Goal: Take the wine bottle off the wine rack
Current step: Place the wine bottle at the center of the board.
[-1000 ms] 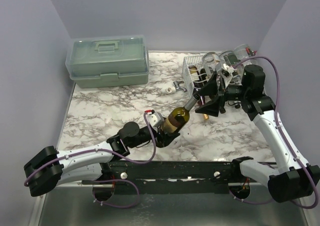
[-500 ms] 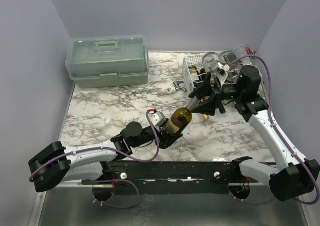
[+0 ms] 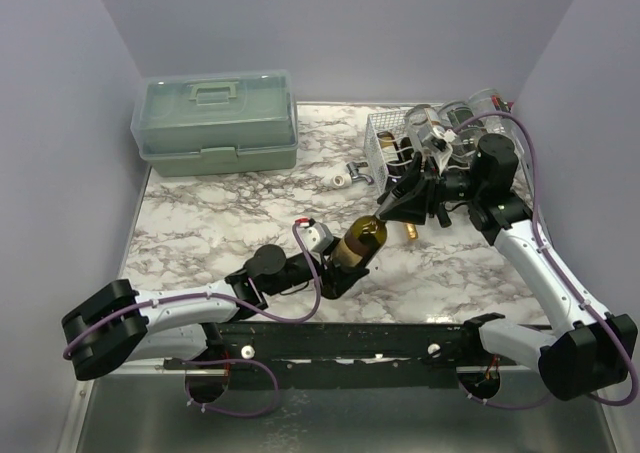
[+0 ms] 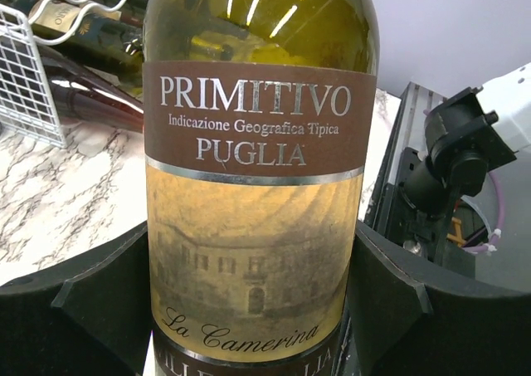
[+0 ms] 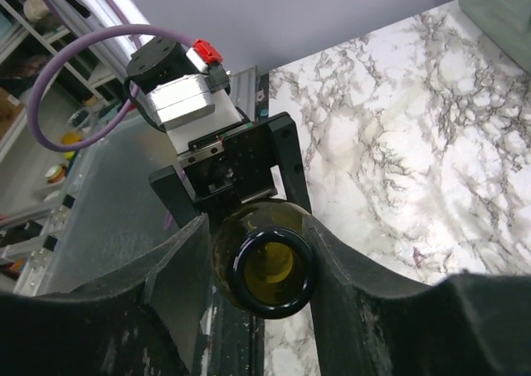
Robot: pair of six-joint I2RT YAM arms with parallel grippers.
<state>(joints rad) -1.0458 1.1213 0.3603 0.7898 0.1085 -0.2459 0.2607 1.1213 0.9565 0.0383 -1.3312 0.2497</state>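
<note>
The marbled counter (image 3: 220,223) is being occupied at its far left by a pale green toolbox (image 3: 215,123) with its lid down. At its far right it is being occupied by the white wire wine rack (image 3: 385,145), in which dark bottles (image 4: 83,23) are being cradled. The wine bottle (image 3: 358,241) is being held off the rack, just in front of it near the counter's middle. It is being kept tilted, neck toward the rack and base toward the left arm. Its body, labelled PRIMITIVO PUGLIA, is being clamped by the left claw (image 3: 335,265), one finger (image 4: 91,310) being pressed to each side. Its neck is being closed on just below the open mouth by the right claw (image 5: 265,256), whose jaws are still being brought together around the glass. A small metal piece (image 3: 352,176) is being left lying between toolbox and rack.
</note>
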